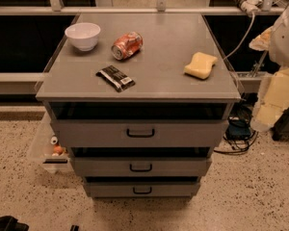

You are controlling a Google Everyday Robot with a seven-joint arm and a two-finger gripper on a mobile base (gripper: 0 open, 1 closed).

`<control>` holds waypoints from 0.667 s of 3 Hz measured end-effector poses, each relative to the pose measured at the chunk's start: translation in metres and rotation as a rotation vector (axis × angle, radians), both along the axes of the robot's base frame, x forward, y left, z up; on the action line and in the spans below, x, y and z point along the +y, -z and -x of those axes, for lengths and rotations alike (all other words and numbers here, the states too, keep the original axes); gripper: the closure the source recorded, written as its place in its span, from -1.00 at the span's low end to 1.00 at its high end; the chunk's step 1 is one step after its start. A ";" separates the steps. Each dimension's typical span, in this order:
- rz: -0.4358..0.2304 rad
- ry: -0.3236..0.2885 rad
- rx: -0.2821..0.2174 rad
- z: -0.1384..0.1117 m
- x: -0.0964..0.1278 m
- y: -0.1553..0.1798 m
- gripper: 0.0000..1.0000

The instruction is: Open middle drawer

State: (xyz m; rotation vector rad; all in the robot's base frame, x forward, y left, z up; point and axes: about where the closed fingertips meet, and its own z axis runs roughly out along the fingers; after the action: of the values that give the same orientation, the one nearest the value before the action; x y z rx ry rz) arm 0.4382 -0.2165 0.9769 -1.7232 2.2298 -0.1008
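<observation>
The grey cabinet (135, 88) has three drawer fronts stacked below its top. The middle drawer (183, 167) is the medium-sized grey front, with a small black U-shaped handle (140, 167) at its centre. A dark gap runs along its upper edge. The top drawer (183, 133) is the widest and the bottom drawer (173, 189) the narrowest. My gripper is in view. Its white and cream open fingers show at the right edge, level with the cabinet top and well away from the drawers.
On the cabinet top lie a white bowl (83, 34), a crushed orange can (127, 45), a black snack packet (115, 77) and a yellow sponge (201, 65). A clear bin (43, 150) stands at the cabinet's left. Cables (238, 129) lie at the right. The floor is speckled.
</observation>
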 end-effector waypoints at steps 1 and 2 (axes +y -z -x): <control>0.000 0.000 0.000 0.000 0.000 0.000 -1.00; -0.044 0.035 0.008 0.006 -0.010 0.022 -1.00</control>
State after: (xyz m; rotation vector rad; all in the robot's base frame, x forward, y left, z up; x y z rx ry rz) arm 0.4319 -0.2269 0.9550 -1.6651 2.2509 -0.0529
